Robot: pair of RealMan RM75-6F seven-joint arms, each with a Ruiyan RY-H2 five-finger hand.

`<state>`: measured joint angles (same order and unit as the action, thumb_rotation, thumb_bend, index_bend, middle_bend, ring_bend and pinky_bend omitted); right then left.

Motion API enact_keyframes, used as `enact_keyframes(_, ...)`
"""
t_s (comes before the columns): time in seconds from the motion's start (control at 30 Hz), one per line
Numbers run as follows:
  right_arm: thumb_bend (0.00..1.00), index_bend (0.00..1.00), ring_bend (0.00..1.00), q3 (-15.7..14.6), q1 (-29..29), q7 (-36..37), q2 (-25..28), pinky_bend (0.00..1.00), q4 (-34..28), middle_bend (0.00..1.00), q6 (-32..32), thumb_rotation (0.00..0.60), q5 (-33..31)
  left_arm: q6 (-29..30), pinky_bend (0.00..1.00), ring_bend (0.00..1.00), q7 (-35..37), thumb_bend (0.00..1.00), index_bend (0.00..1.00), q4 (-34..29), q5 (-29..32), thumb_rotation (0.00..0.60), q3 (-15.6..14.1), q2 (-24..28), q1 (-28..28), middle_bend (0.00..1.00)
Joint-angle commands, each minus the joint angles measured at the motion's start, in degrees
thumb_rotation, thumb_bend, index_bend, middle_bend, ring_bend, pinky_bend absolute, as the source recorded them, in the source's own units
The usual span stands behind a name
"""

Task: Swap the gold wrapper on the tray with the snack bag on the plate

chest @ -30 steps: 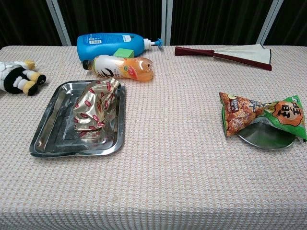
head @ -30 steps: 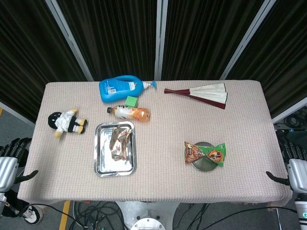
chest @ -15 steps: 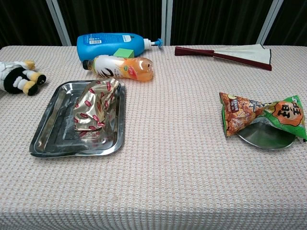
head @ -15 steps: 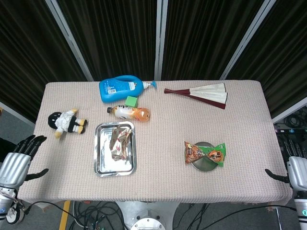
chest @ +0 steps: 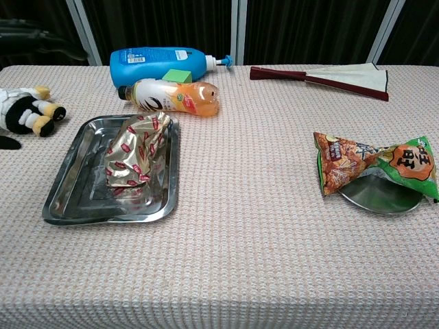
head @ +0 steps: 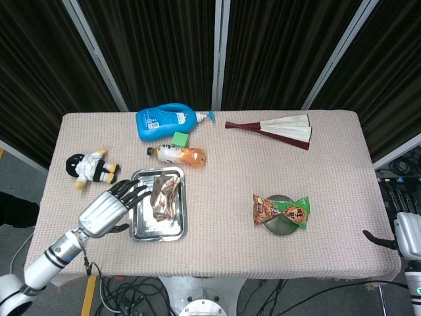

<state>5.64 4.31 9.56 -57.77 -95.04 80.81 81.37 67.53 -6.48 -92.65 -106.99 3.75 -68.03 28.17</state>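
Note:
A crumpled gold wrapper (head: pixel 164 196) (chest: pixel 134 153) lies in a steel tray (head: pixel 140 226) (chest: pixel 73 199) left of centre. An orange-and-green snack bag (head: pixel 281 210) (chest: pixel 374 162) lies across a small metal plate (head: pixel 281 227) (chest: pixel 381 197) on the right. In the head view my left hand (head: pixel 110 207) hovers over the tray's left edge, fingers apart and stretched toward the wrapper, holding nothing. My right hand (head: pixel 406 238) shows only partly at the table's right front corner; how its fingers lie is hidden.
At the back lie a blue detergent bottle (head: pixel 168 121), a green block (head: pixel 181 139), an orange drink bottle (head: pixel 179 155) and a folding fan (head: pixel 279 129). A plush doll (head: pixel 92 168) lies left of the tray, close behind my left hand.
My left hand has swung in from the table's left front corner to above the tray's left edge. The right hand has stayed put. Objects have not moved.

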Motion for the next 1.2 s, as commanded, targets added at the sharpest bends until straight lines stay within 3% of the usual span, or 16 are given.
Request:
enact_keyframes(0.03,0.02,0.00,0.00,0.01,0.08,0.09,0.18,0.00,-0.15,0.00,-0.11,0.600,0.01,-4.70,0.18,0.07,-0.95,0.01,0.11,3.14,-1.62,0.600,1.22,-3.56,5.06,0.12)
enact_keyframes(0.5,0.02,0.00,0.00,0.10,0.13,1.79,0.17,0.00,1.04,0.00,-0.82,0.600,-1.05,-13.36,0.18,0.07,-1.11,0.01,0.11,15.15,-1.32,0.600,-2.30,-11.66,13.62,0.12)
enact_keyframes(1.2,0.02,0.00,0.00,0.04,0.54,2.28,-0.62,0.00,2.75,0.00,-2.60,0.600,-2.42,-13.04,0.20,0.07,2.65,0.03,0.13,31.75,-1.14,0.600,-6.24,-21.12,20.10,0.15)
